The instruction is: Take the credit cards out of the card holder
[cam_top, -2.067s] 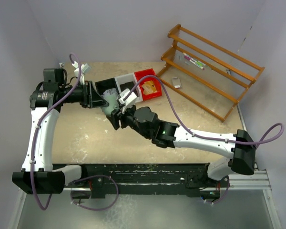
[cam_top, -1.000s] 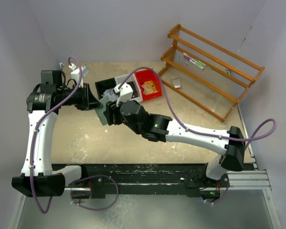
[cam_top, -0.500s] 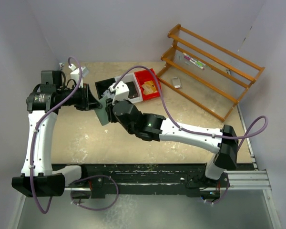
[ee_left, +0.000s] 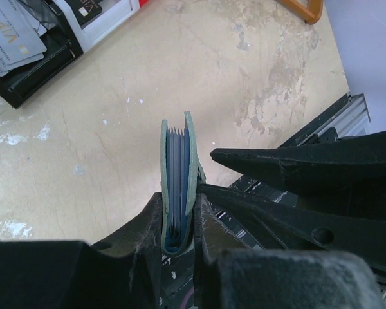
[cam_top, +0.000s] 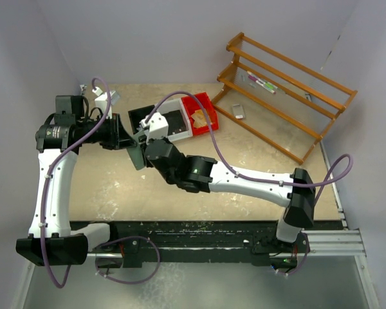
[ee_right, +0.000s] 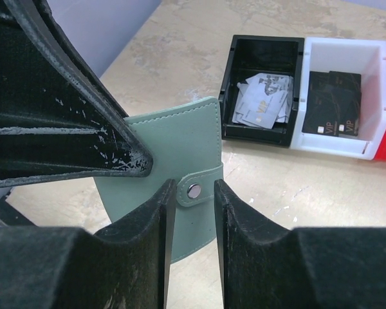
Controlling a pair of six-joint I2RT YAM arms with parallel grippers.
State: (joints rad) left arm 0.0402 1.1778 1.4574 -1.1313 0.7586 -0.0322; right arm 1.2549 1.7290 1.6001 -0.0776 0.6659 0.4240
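The card holder (ee_left: 180,168) is a mint-green wallet, folded shut, held upright above the table. My left gripper (ee_left: 180,212) is shut on its spine end. It also shows in the top view (cam_top: 136,156) and the right wrist view (ee_right: 174,145). My right gripper (ee_right: 194,196) is open, one finger on each side of the wallet's snap tab (ee_right: 194,190), not pinching it. The tab is snapped closed. Blue-tinted pocket pages show edge-on inside the wallet. Pale grey-white credit cards (ee_right: 262,103) lie in the black bin. Tan-orange cards (cam_top: 199,118) lie in the red bin.
Three bins stand side by side behind the wallet: black (ee_right: 235,84), white (ee_right: 373,96) holding black cards (ee_right: 334,109), and red (cam_top: 209,122). A wooden rack (cam_top: 283,84) stands at the back right with a small silver device (cam_top: 238,111) in front of it.
My right arm has swung left and its open gripper has closed in on the wallet's snap tab. My left gripper shifted slightly left early on, then held still with the wallet.
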